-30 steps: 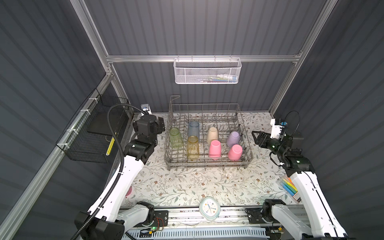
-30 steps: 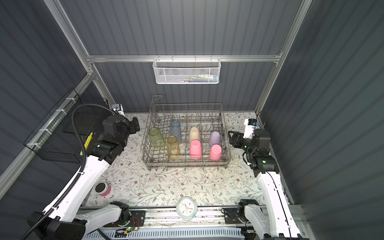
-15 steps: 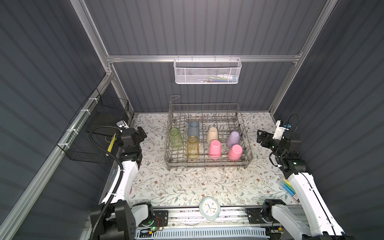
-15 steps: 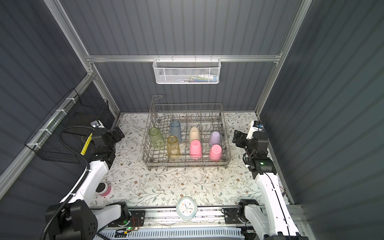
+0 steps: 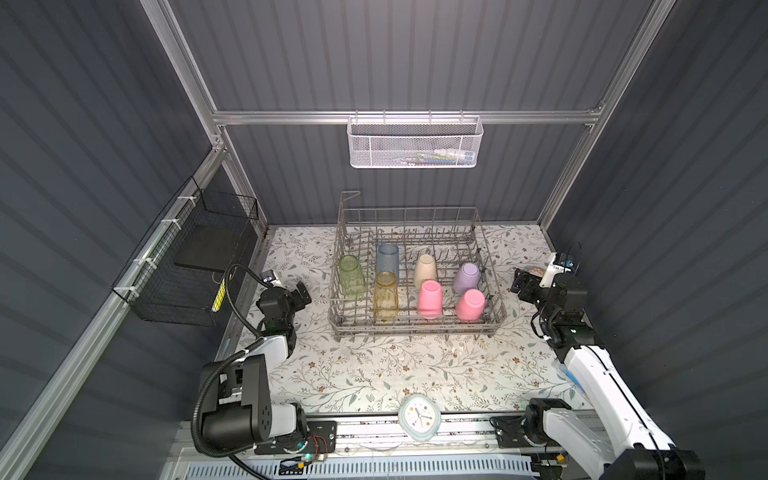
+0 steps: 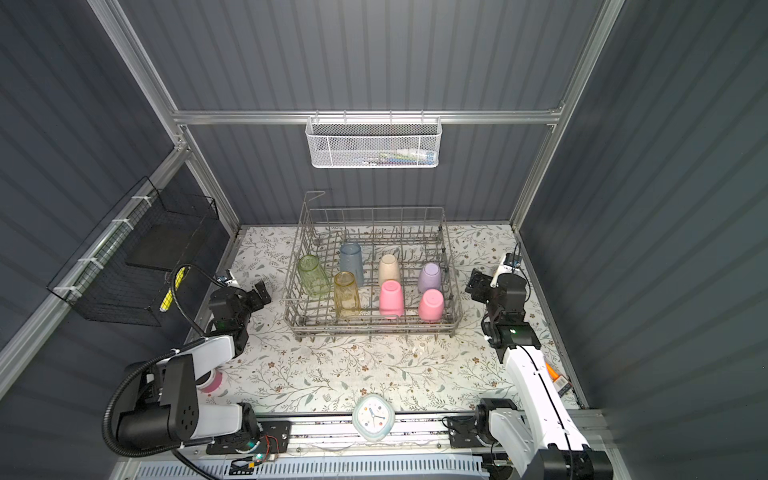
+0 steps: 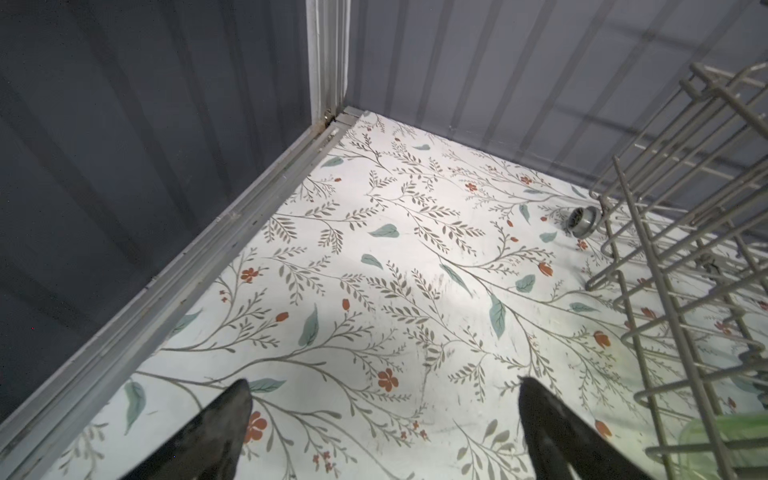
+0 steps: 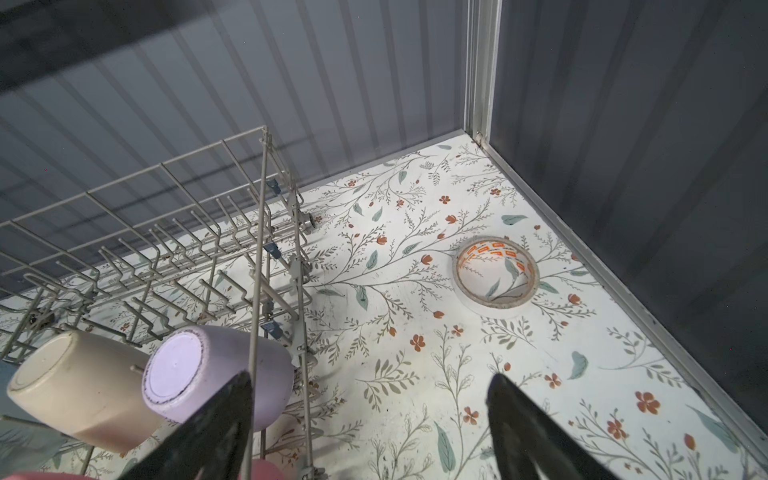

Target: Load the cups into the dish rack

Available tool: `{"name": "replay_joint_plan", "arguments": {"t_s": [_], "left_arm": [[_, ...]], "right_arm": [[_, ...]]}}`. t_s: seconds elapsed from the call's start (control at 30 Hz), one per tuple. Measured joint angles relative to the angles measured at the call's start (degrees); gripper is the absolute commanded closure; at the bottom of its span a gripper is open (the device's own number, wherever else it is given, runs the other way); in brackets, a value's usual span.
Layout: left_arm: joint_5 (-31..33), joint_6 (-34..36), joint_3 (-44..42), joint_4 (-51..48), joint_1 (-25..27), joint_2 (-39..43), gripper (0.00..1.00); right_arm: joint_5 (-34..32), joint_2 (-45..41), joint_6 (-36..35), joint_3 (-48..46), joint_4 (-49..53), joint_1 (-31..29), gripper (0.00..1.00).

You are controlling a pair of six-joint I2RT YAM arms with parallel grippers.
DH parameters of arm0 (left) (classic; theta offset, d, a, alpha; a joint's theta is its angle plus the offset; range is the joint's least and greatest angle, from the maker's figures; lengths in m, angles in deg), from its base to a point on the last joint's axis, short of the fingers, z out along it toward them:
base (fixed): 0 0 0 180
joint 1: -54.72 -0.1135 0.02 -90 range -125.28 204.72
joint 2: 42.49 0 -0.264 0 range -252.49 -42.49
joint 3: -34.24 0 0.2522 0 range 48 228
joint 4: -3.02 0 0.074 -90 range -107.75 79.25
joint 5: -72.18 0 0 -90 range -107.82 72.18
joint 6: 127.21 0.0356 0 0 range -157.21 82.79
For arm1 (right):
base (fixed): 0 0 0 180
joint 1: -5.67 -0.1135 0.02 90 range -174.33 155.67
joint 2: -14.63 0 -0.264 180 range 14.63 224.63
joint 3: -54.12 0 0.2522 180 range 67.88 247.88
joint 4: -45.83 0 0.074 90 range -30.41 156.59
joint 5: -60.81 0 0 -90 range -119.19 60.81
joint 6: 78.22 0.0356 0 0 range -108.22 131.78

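Orange txt inside tape roll [image 8: 486,250] — illeg.

Light: bright on the desk [image 5: 365,374], walls [image 5: 83,124] dim
Shadows: soft, faint beneath dish rack [image 5: 415,323]
Focus: top views sharp

Green cup [image 7: 727,429] cut off at view's edge; white mesh basket [image 5: 374,146] contents indistinct.

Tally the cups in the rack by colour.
Green cup: 1
Blue cup: 1
Yellow cup: 1
Beige cup: 1
Lavender cup: 1
Pink cups: 2
Total: 7, all in the rack
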Motion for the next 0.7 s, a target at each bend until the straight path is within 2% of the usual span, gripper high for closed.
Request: {"name": "replay_joint_plan", "arguments": {"t_s": [0.4,0.57,0.7], "left_arm": [[-5.53,1.95,-0.96,10.4,0.0,-12.04,0.0],[-6.21,2.6,-0.85,10.97,0.24,-12.24,0.0],[-4.5,5.77,0.68,11.02,4.04,-13.9,0.0]], "right_arm": [[-1.05,2.01,-2.93,-12.24,-14.86,0.0,0.11],[-1.27,6.86,-4.46,-14.19,-21.7,0.2,0.11],[-1.2,13.22,-5.66,-14.82,-27.76,0.2,0.11]]}}
